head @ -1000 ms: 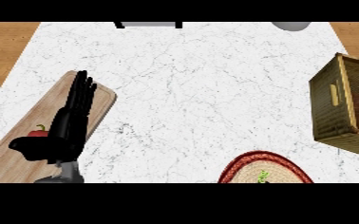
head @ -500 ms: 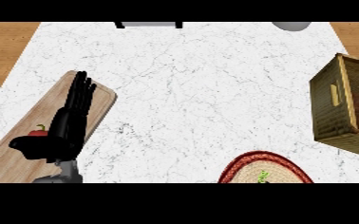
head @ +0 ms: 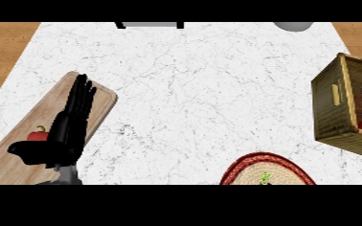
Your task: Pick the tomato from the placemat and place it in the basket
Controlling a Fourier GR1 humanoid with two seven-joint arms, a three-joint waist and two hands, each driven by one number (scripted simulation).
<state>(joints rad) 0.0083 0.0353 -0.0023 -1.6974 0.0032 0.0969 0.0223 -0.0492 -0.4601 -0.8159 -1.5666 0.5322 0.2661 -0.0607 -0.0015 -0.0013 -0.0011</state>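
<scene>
One hand in view: the black left hand (head: 65, 124), lower left of the frame, fingers straight and together, pointing toward the upper right, thumb out to the left, holding nothing. Its grey forearm is cut off at the lower edge. Right hand does not show.

One light wooden cutting board (head: 99, 106) with rounded corners lies under that hand at the lower left, tilted, its lower part cut off by the frame. One small red item with a green stem (head: 39, 134) sits on the board just left of the hand, partly hidden behind the fingers and thumb; too little shows to tell what it is.

One round woven placemat with a dark red rim and tan centre (head: 247, 168) at the bottom, right of centre, only its upper arc in frame. One small green bit (head: 265, 177) on it at the very edge; whether this belongs to the tomato cannot be told, no red body shows.

One brown wicker basket (head: 341, 106) at the right edge, boxy, cut off on the right, well apart from the placemat and the hand.

White marble counter top (head: 191, 86) fills the middle. One pale grey round object (head: 293, 26) at upper right and one dark-framed object (head: 148, 25) at top centre, both cut off, neither identifiable.
</scene>
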